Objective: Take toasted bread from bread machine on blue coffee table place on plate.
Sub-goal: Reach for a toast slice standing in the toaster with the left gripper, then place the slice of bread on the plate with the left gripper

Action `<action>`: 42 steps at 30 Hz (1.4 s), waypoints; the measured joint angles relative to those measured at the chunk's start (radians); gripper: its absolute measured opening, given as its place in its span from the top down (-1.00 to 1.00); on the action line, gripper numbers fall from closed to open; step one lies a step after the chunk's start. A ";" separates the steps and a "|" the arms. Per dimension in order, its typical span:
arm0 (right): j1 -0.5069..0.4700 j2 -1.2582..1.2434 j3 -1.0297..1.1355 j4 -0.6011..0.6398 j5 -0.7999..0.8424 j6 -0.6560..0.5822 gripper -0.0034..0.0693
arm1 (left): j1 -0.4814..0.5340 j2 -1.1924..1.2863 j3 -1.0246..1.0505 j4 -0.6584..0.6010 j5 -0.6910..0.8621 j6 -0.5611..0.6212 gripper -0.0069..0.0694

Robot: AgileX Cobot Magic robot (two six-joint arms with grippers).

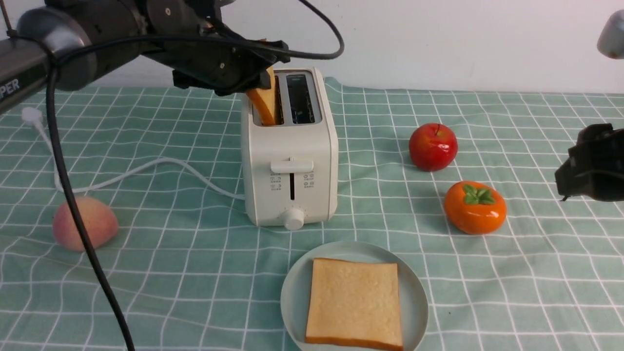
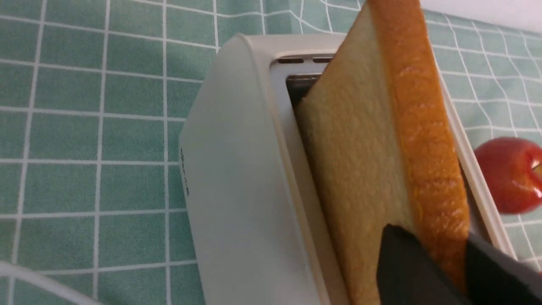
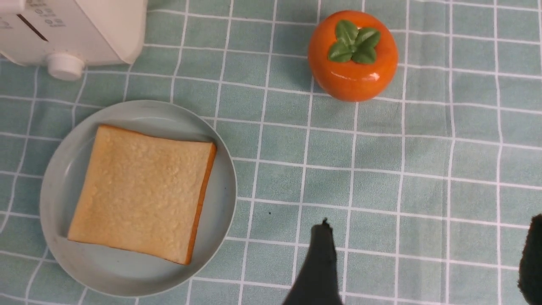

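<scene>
Golden square toast slice, tilted in the cream boxy toaster, sits pinched in the left claw; right claw spread open.

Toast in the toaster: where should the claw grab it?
Pinch the golden square toast slice by its top crust edge, from above, across its flat faces. It stands tilted in the cream-white boxy toaster, so only the top sticks out.

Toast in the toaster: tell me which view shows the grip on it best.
The left wrist view. The toast fills the frame, with the left gripper clamped across its crust edge. The front view shows it small, tilted and partly hidden by that gripper. The right wrist view misses it, showing only the plated slice.
</scene>
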 joint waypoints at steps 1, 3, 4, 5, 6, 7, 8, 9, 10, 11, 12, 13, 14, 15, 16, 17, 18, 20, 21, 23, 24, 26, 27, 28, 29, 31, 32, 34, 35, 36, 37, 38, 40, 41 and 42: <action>0.000 0.000 0.000 0.000 0.000 0.000 -0.69 | 0.000 -0.012 -0.001 0.002 0.017 0.011 0.69; 0.000 0.000 0.000 0.000 0.000 0.000 -0.69 | 0.004 -0.057 -0.002 0.011 0.050 0.028 0.68; 0.000 0.000 0.000 0.000 0.000 0.000 -0.69 | 0.004 -0.063 -0.002 0.012 0.050 0.029 0.68; 0.000 0.000 0.000 -0.002 0.000 0.000 -0.69 | 0.007 -0.120 -0.005 0.033 0.085 0.043 0.68; 0.000 0.000 0.000 -0.002 0.000 0.000 -0.69 | 0.007 -0.134 -0.004 0.036 0.098 0.045 0.68; 0.000 0.000 0.000 -0.003 0.000 0.000 -0.69 | 0.009 -0.193 -0.010 0.072 0.174 0.049 0.68; 0.000 0.000 0.000 -0.003 0.000 0.000 -0.69 | 0.011 -0.230 -0.009 0.088 0.212 0.050 0.68; 0.000 0.000 0.000 -0.003 0.000 0.000 -0.69 | 0.011 -0.237 -0.009 0.093 0.232 0.050 0.68; 0.000 0.000 0.000 -0.003 0.000 0.000 -0.69 | 0.011 -0.265 -0.004 0.094 0.278 0.052 0.68; 0.000 0.000 0.000 -0.003 -0.001 0.000 -0.69 | 0.013 -0.320 0.022 0.081 0.325 0.061 0.68; 0.000 0.000 0.000 -0.003 -0.005 0.000 -0.69 | 0.013 -0.352 0.053 0.051 0.348 0.082 0.68; 0.000 0.000 0.000 -0.003 -0.005 0.000 -0.69 | 0.013 -0.358 0.068 0.033 0.352 0.088 0.68; 0.000 0.000 0.000 -0.002 -0.010 0.000 -0.69 | 0.014 -0.406 0.143 -0.061 0.374 0.153 0.68; 0.000 0.000 0.000 0.001 -0.012 0.000 -0.69 | 0.014 -0.427 0.198 -0.139 0.379 0.203 0.68; 0.000 0.000 0.000 0.004 -0.015 0.000 -0.69 | 0.014 -0.442 0.271 -0.252 0.382 0.262 0.68; 0.000 0.000 0.000 0.011 -0.019 0.000 -0.69 | 0.014 -0.451 0.333 -0.356 0.384 0.328 0.68; 0.000 0.000 0.000 0.015 -0.025 0.000 -0.69 | 0.014 -0.455 0.384 -0.423 0.386 0.385 0.68; 0.000 0.000 0.000 0.025 -0.036 0.000 -0.69 | 0.008 -0.450 0.502 -0.648 0.381 0.522 0.68; 0.000 0.000 0.000 0.028 -0.038 0.000 -0.69 | 0.000 -0.443 0.565 -0.751 0.367 0.599 0.68; 0.000 0.000 0.000 0.031 -0.041 0.000 -0.69 | -0.026 -0.420 0.669 -0.913 0.325 0.729 0.68; 0.000 0.000 0.000 0.033 -0.041 0.000 -0.69 | -0.047 -0.402 0.718 -0.989 0.277 0.788 0.68; 0.000 0.000 0.000 0.036 -0.041 0.000 -0.69 | -0.092 -0.356 0.787 -1.101 0.189 0.873 0.68; 0.000 0.000 0.000 0.038 -0.041 0.000 -0.69 | -0.119 -0.331 0.813 -1.145 0.132 0.898 0.68; 0.000 0.000 0.000 0.040 -0.041 0.000 -0.69 | -0.142 -0.309 0.831 -1.174 0.083 0.912 0.68; 0.000 0.000 0.000 0.042 -0.041 0.000 -0.69 | -0.170 -0.288 0.839 -1.185 0.020 0.919 0.68; 0.000 0.000 0.000 0.042 -0.039 0.000 -0.69 | -0.215 -0.239 0.847 -1.188 -0.090 0.925 0.62; 0.000 0.000 0.000 0.042 -0.036 0.000 -0.69 | -0.238 -0.218 0.848 -1.183 -0.150 0.925 0.56; 0.000 0.000 0.000 0.042 -0.034 0.000 -0.69 | -0.259 -0.198 0.848 -1.172 -0.225 0.921 0.40; 0.000 0.000 0.000 0.042 -0.034 0.000 -0.69 | -0.260 -0.197 0.848 -1.170 -0.230 0.919 0.36; 0.000 0.000 0.000 0.042 -0.034 0.000 -0.69 | -0.263 -0.196 0.848 -1.162 -0.247 0.918 0.29; 0.000 0.000 0.000 0.042 -0.031 0.000 -0.69 | -0.265 -0.198 0.848 -1.146 -0.265 0.917 0.10; 0.000 0.000 0.000 0.043 -0.031 0.000 -0.68 | -0.265 -0.204 0.848 -1.127 -0.274 0.917 -0.11; 0.000 0.000 0.000 0.043 -0.033 0.000 -0.65 | -0.265 -0.224 0.848 -1.099 -0.294 0.916 -0.39; 0.000 0.000 0.000 0.043 -0.035 0.000 -0.62 | -0.265 -0.239 0.848 -1.076 -0.302 0.916 -0.54; 0.000 0.000 0.000 0.043 -0.039 0.000 -0.58 | -0.265 -0.257 0.848 -1.055 -0.308 0.916 -0.65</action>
